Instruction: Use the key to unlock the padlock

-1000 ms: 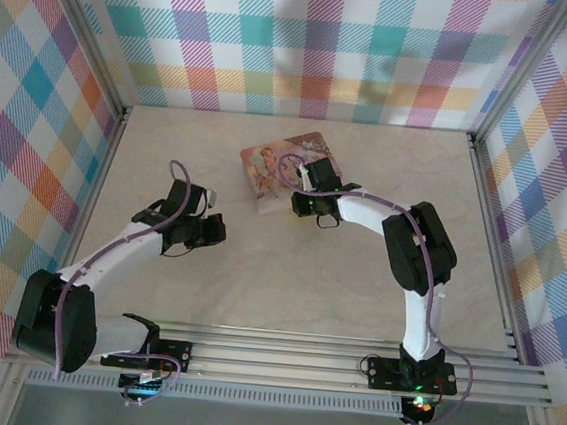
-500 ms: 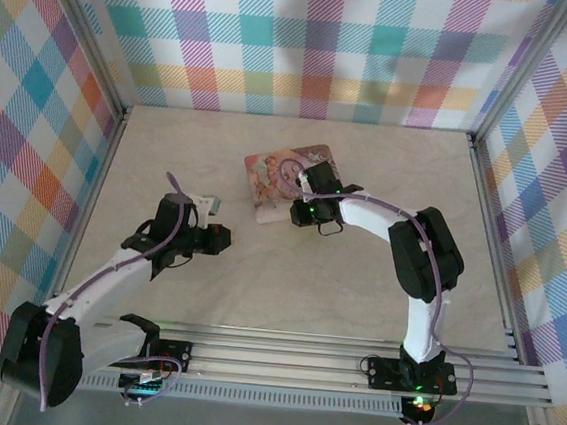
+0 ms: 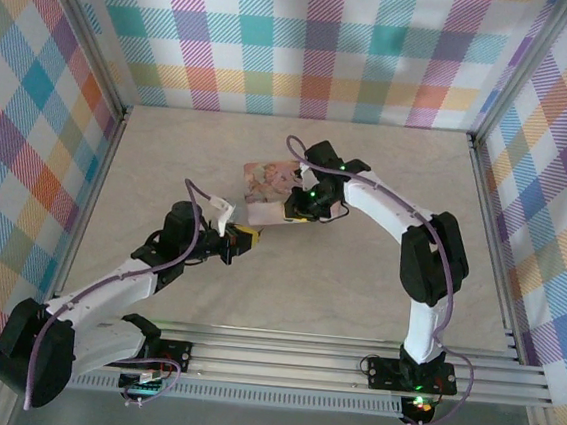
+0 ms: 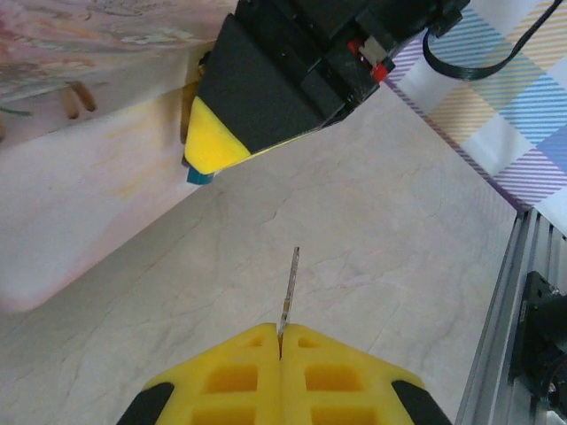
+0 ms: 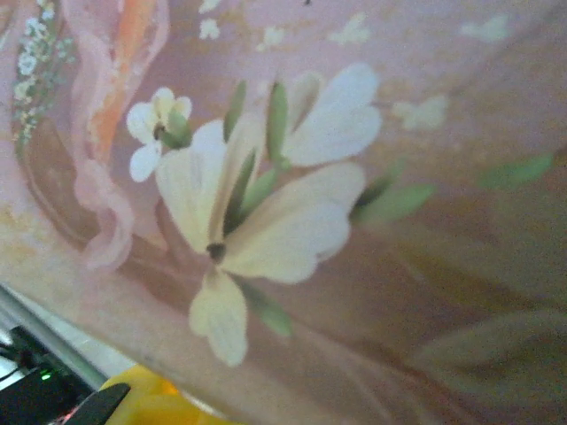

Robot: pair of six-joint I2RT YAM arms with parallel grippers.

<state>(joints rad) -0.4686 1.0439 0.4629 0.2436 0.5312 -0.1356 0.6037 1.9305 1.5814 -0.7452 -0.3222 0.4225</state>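
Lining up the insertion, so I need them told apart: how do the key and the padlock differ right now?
The key is a thin grey sliver; the padlock is blue-green. The key sticks out in plain sight from the left gripper's shut pads; the padlock is mostly hidden under the right gripper's yellow fingertip, beside the pink tin. Both are tiny and sit at a gripper's tip.

Top view: tin [image 3: 264, 181] held up off the table [image 3: 356, 290] just left of frame centre, right gripper [image 3: 290, 211] at its lower right edge, left gripper [image 3: 248, 237] just below the tin; left wrist view: key [image 4: 290, 288] bottom centre, padlock [image 4: 200, 176] upper left against the tin's side.
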